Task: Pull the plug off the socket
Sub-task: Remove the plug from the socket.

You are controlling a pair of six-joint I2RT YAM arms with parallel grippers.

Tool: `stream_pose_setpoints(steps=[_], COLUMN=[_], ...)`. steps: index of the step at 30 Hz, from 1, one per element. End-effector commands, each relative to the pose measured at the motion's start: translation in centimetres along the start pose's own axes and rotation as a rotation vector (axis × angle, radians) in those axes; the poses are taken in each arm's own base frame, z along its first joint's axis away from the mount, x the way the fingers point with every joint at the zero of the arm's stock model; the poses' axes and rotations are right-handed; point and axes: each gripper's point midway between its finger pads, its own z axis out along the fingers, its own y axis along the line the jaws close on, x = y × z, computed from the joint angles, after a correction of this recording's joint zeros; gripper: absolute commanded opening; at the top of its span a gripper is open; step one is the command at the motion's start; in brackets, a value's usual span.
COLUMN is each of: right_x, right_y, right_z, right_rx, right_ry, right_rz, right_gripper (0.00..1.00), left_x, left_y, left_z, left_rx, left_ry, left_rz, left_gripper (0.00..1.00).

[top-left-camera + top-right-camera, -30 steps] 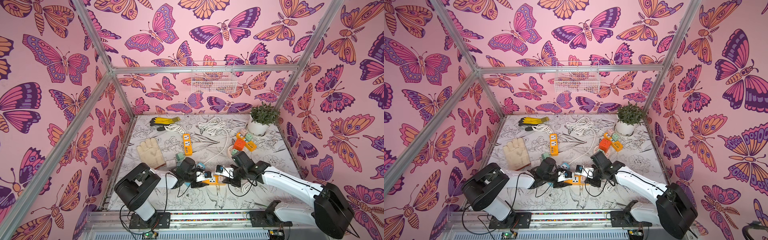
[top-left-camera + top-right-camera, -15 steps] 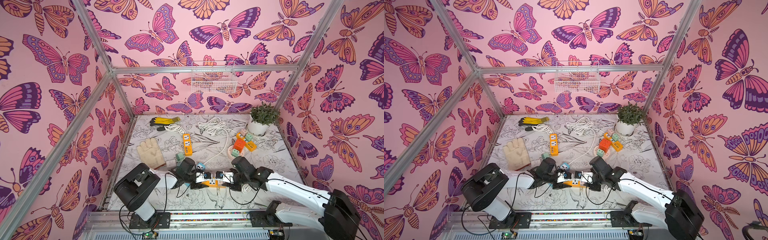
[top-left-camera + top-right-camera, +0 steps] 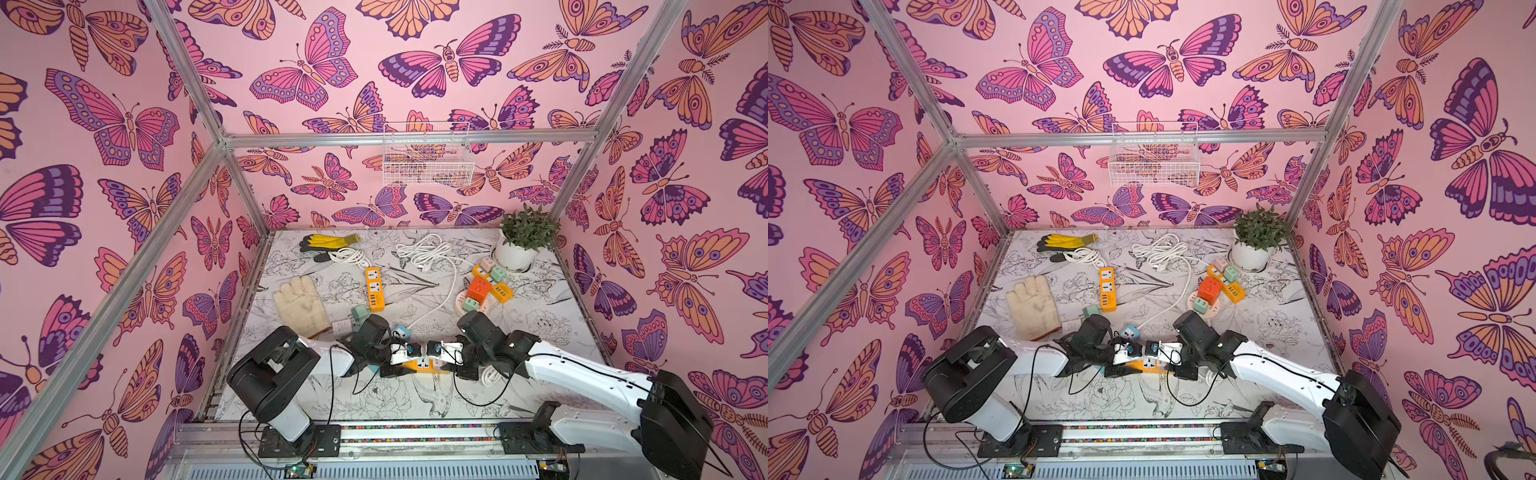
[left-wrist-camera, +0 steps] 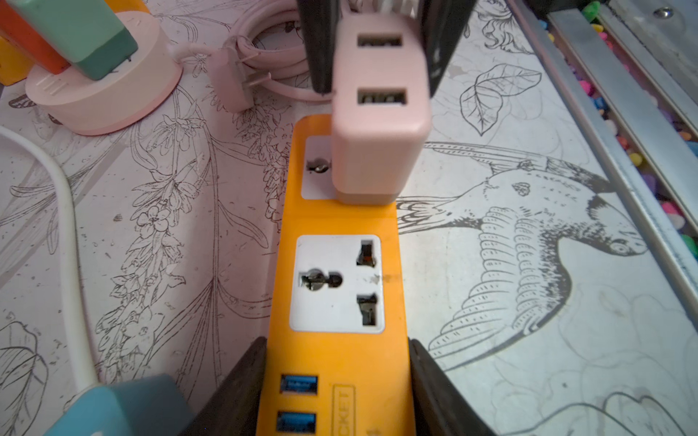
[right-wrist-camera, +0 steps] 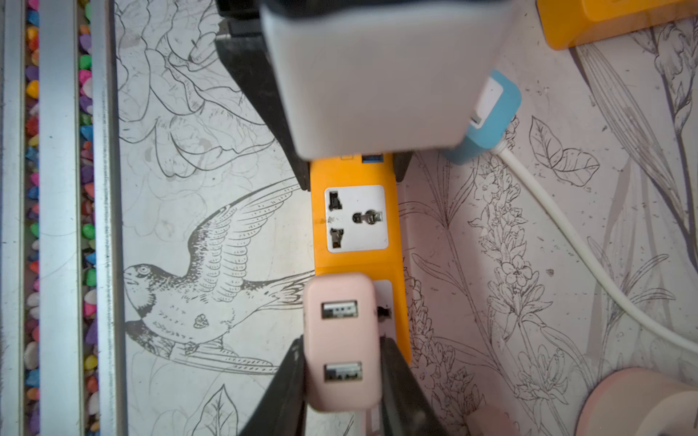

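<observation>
Plug: the pink plug is a blocky charger with two USB ports on its top face. It stands on the end outlet of the orange power strip. Its base rests against that outlet's white face, set to one side, so the round hole beside it shows. Whether its pins are still seated cannot be told.
Right end effector: the right end effector is closed on the pink plug, with one dark finger flat against each side.
Socket: the orange power strip lies flat on the surface. Its middle outlet faces up uncovered, and two blue USB ports sit at the other end.
Left end effector: the left end effector has its jaws part-way apart. It clamps the strip by its long sides at the USB end.
Arms: in both top views the two end effectors face each other over the strip, near the front of the surface.
Close by: a blue adapter on a white cable lies just beside the strip's USB end. A pink round hub carrying green and orange cubes sits near the plug end.
Farther back: a cream glove, a second orange strip and a potted plant.
</observation>
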Motion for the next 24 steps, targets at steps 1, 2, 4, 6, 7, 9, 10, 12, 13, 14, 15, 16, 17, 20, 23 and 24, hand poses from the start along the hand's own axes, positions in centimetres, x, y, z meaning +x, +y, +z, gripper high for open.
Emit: stream_pose_setpoints(steps=[1,2,4,6,7,9,10,12,13,14,15,16,17,20,23,24], right_x=[-4.1,-3.6,-2.1,-0.2,0.3,0.6,0.3,-0.7,-1.0,-1.7,-2.3,-3.2,-3.8,-5.4,-4.6,-4.2], right_y=[-1.1,-2.0,-3.0,-3.2,-3.2,-2.2,-1.5,-0.2,0.6,1.2,1.8,2.1,2.3,1.3,-1.1,-1.6], right_z=[-0.4,-0.7,-1.2,-1.8,-2.1,-2.6,-2.7,-2.7,-2.5,-2.4,-2.1,-2.0,-1.7,-0.6,0.0,-0.1], right_rx=[0.019,0.024,0.024,0.044,0.061,0.058,0.035,0.005,-0.004,-0.019,-0.038,-0.046,-0.054,-0.016,0.062,0.073], right_ry=[-0.133,-0.112,-0.072,-0.045,-0.044,-0.075,-0.116,-0.162,-0.167,-0.186,-0.208,-0.235,-0.247,-0.254,-0.152,-0.128], right_rz=[0.009,0.049,0.133,0.203,0.229,0.249,0.246,0.205,0.16,0.117,0.08,0.044,0.012,-0.044,-0.006,0.012], right_gripper=[0.24,0.24,0.23,0.23,0.23,0.23,0.23,0.23,0.24,0.24,0.24,0.24,0.24,0.24,0.23,0.23], left_x=[2.2,2.1,2.2,2.2,2.1,2.1,2.1,2.1,2.0,2.0,2.1,2.0,2.0,2.0,2.1,2.1], left_y=[0.1,0.1,0.1,0.2,0.2,0.2,0.3,0.2,0.2,0.2,0.2,0.2,0.2,0.2,0.2,0.1], left_z=[0.0,0.0,0.0,-0.1,-0.1,-0.1,-0.1,-0.1,-0.1,-0.1,-0.1,-0.1,-0.1,-0.1,-0.1,-0.1], left_rx=[-0.024,-0.023,-0.026,-0.027,-0.029,-0.028,-0.03,-0.026,-0.026,-0.025,-0.023,-0.024,-0.025,-0.023,-0.024,-0.024], left_ry=[0.08,0.078,0.08,0.08,0.078,0.078,0.077,0.077,0.075,0.074,0.074,0.073,0.074,0.073,0.075,0.076], left_rz=[-0.052,-0.052,-0.052,-0.052,-0.051,-0.051,-0.051,-0.052,-0.051,-0.052,-0.053,-0.053,-0.054,-0.055,-0.057,-0.057], left_gripper=[0.48,0.48,0.48,0.48,0.48,0.48,0.48,0.48,0.48,0.48,0.48,0.48,0.48,0.48,0.48,0.48])
